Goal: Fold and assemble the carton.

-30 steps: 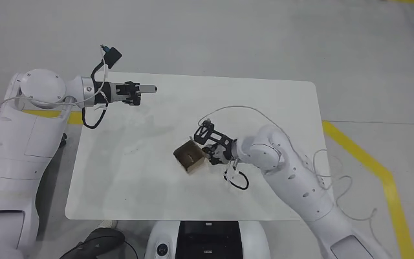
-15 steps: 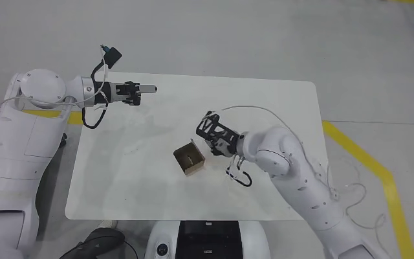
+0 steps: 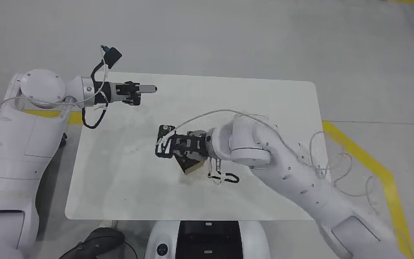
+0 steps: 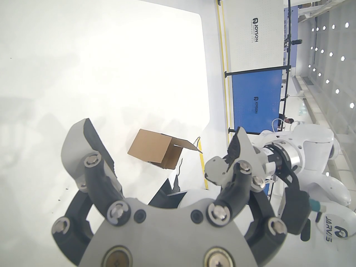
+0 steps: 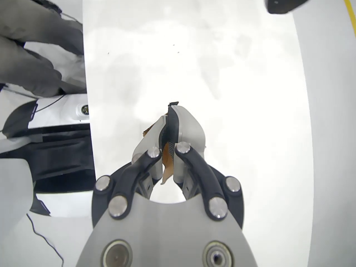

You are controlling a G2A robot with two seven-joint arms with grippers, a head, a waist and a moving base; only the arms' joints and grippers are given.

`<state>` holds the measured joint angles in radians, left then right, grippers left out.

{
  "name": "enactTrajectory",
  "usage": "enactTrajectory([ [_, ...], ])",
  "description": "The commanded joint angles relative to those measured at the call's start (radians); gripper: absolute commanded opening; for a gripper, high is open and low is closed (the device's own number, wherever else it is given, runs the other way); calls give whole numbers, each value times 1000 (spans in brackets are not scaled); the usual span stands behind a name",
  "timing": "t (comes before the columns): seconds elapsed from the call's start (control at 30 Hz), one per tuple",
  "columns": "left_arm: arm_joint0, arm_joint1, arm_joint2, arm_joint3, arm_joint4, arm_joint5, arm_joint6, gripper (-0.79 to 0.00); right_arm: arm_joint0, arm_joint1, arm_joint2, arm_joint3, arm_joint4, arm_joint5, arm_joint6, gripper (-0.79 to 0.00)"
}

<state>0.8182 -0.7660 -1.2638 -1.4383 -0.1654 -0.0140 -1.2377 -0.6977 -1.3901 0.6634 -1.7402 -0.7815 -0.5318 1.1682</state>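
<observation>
A small brown carton [image 3: 191,166] sits near the middle of the white table [image 3: 272,103]. My right gripper [image 3: 163,144] reaches across the carton toward its left side. In the right wrist view the gripper [image 5: 168,115] is shut, with a strip of the carton's brown card [image 5: 166,158] showing behind its fingers. My left gripper [image 3: 147,89] hangs over the table's far left edge, well away from the carton. The left gripper [image 4: 162,129] is open and holds nothing. From there the carton [image 4: 153,150] shows one flap sticking out at its open end.
A black cable loop [image 3: 220,177] hangs from the right wrist just beside the carton. A thin white cable [image 3: 213,114] arcs over the right arm. The table's right half and far side are bare. Yellow floor tape [image 3: 362,155] runs to the right of the table.
The right arm swung its gripper from the carton's right side across to its left side, and it is still shut, and empty. The left arm has not moved.
</observation>
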Motion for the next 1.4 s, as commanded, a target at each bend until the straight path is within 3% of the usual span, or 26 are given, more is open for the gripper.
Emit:
enactTrajectory([
  [0.0,0,0,0,0,0,0,0,0,38,-12,-38,40,9,-20,-2,-785],
  [0.4,2,0,0,-1,1,0,7,0,129,-47,-186,147,-53,-102,18,-785],
  [0.77,93,18,-80,-72,8,32,59,0,197,-59,-296,222,-71,-123,-3,-785],
  [1.1,259,46,-236,-157,-39,28,69,0,256,-87,-401,308,-59,-123,-3,-785],
  [1.37,259,46,-236,-157,-39,28,69,0,284,-123,-453,363,-78,-120,0,-785],
])
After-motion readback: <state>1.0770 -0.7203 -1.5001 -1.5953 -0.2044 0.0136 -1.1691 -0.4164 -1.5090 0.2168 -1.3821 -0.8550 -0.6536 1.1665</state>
